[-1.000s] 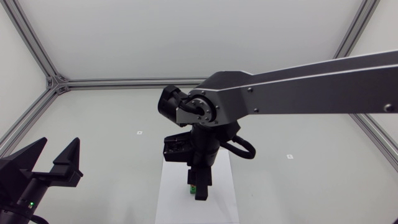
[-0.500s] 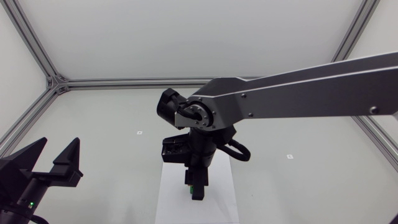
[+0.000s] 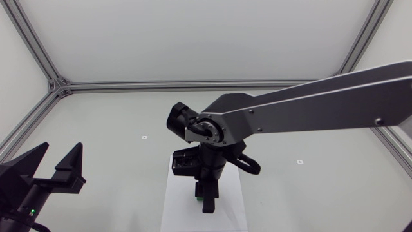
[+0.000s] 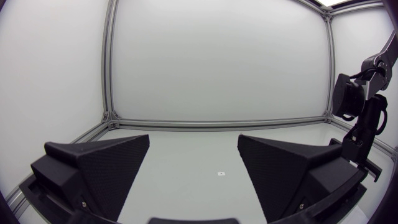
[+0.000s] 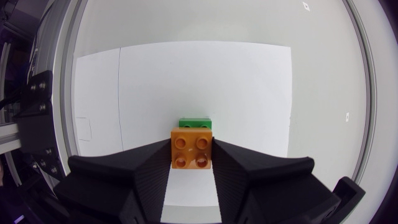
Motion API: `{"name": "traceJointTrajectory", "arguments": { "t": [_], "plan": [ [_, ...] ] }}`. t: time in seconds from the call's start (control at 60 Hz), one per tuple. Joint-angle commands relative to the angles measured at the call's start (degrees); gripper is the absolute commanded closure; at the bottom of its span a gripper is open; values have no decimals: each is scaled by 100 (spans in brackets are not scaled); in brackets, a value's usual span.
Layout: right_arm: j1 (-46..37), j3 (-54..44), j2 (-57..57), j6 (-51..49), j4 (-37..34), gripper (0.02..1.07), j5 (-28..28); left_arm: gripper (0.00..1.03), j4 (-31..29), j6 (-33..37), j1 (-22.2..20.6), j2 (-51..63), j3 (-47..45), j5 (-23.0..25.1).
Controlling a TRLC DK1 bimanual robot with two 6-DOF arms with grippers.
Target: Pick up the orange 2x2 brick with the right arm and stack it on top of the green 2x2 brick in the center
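Held piece: we have the small orange 2x2 plastic brick with four round studs point(image 5: 191, 148) clamped in our right matte black wedge-fingered gripper point(image 5: 191, 157). One finger presses each of two opposite side walls.
Position: the orange brick hangs over the white paper sheet point(image 5: 249, 93) at the middle of the pale grey table point(image 3: 116, 122). In the right wrist view the green 2x2 plastic brick point(image 5: 195, 123) shows just ahead of it, partly covered by it.
Contact: we cannot tell whether the two bricks touch yet. In the head view the right gripper point(image 3: 207, 196) hides most of both.
Weight: we judge the orange brick very light, hollow moulded plastic that asks little of the arm.
Stiffness: we judge it rigid and tough, so a firm squeeze should not deform or crack it.
Surface: the side walls look smooth and glossy, so we expect the brick could slip or twist under a light squeeze.
Where to hold: the two flat opposite walls, as now, with the studs on top and the open underside left free to mate.
Seating: we expect the studs to need a square, straight downward press. The green brick is equally light and may skid on the paper if pushed sideways.
Other arm: our left matte black gripper point(image 4: 194, 142) stands open and empty near the table's left side, well apart from the bricks.
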Motion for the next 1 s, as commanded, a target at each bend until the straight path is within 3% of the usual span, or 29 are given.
{"name": "traceJointTrajectory", "arguments": {
  "t": [0.0, 0.983],
  "plan": [
    [83, -163, 71, -115, 51, 102, 27, 4, -87, 75, 22, -45, -235, 23],
    [22, -268, 132, -194, 324, 102, 71, 4, -87, 75, 22, -45, -235, 23]
  ]
}}
